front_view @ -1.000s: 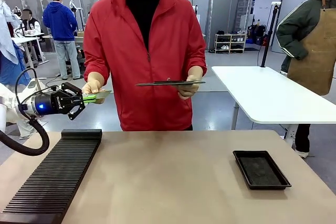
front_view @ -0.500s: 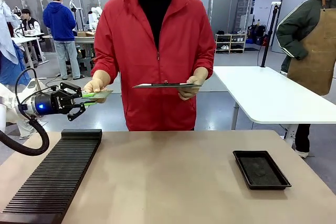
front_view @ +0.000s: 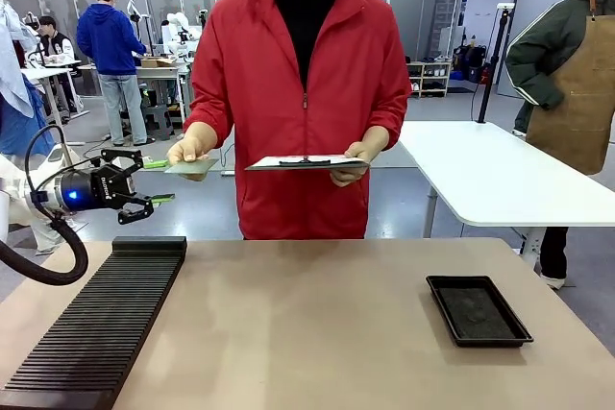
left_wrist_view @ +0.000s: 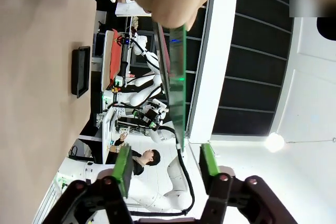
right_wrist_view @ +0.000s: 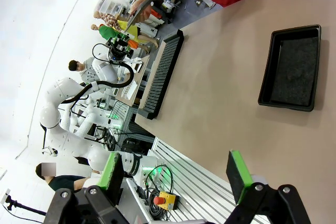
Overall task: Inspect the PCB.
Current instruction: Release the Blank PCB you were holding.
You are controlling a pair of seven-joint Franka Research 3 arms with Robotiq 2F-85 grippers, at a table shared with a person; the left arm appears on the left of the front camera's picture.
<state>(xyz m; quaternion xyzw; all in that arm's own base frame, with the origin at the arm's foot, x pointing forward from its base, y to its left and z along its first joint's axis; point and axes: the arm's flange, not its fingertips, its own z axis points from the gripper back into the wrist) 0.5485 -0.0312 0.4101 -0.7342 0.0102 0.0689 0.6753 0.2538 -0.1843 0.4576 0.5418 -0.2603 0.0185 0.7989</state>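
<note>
PCB (front_view: pixel 190 167) lies flat in the person's hand (front_view: pixel 184 151) at the left of the scene, held in the air beyond the far edge of the table (front_view: pixel 317 333), at about waist height just left of the red jacket. The left gripper (front_view: pixel 159 181) hangs just left of it and points toward it. Its jaws are spread wide and hold nothing, one finger above the level of the board and one below.

In the left wrist view the board shows edge-on as a thin green strip. Its near end stops about level with the tips of the two green pads (left_wrist_view: pixel 124 162) and is clear of both, while the person's fingers pinch its far end.

The person's other hand (front_view: pixel 351 165) holds a white clipboard (front_view: pixel 307 162) flat, just right of the board.

On the table a black ribbed rack (front_view: pixel 96 324) runs along the left side and a black tray (front_view: pixel 478 310) sits at the right.

The right gripper (right_wrist_view: pixel 174 171) is above the table with its jaws wide apart, gripping nothing.
</note>
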